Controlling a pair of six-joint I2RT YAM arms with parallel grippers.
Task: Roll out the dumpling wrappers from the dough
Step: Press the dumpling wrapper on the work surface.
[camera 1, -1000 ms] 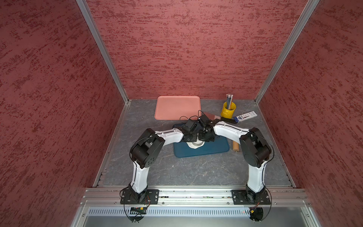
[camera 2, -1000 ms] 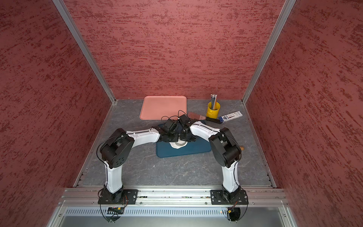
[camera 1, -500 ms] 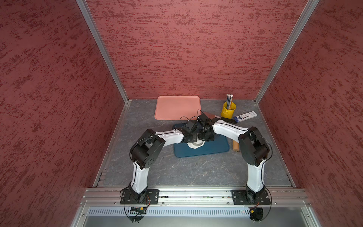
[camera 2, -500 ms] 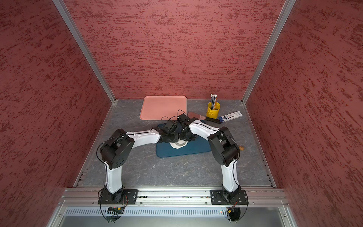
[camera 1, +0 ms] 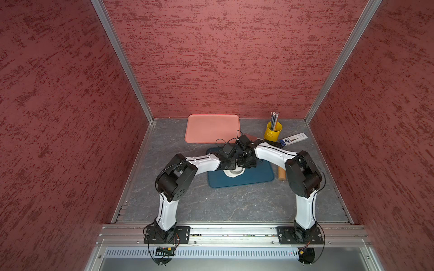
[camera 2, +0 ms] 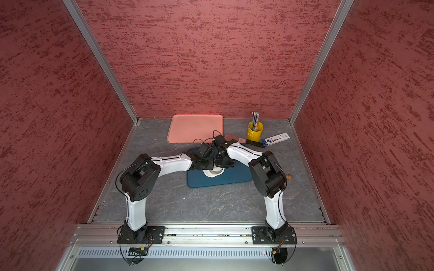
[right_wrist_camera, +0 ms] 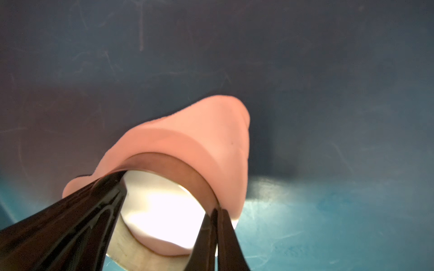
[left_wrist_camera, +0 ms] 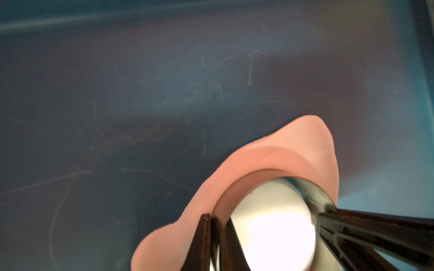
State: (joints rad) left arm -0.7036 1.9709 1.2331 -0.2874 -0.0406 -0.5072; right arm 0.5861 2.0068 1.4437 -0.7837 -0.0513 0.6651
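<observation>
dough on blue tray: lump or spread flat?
Spread flat: the dough lies as a sheet on the blue tray, reaching out past the metal ring.

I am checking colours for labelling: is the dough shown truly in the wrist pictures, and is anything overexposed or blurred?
Left wrist view: the dough outside the metal ring looks pink, inside it glares white. Right wrist view: same cast and glare, near fingers blurred. In both top views the dough is white.
</observation>
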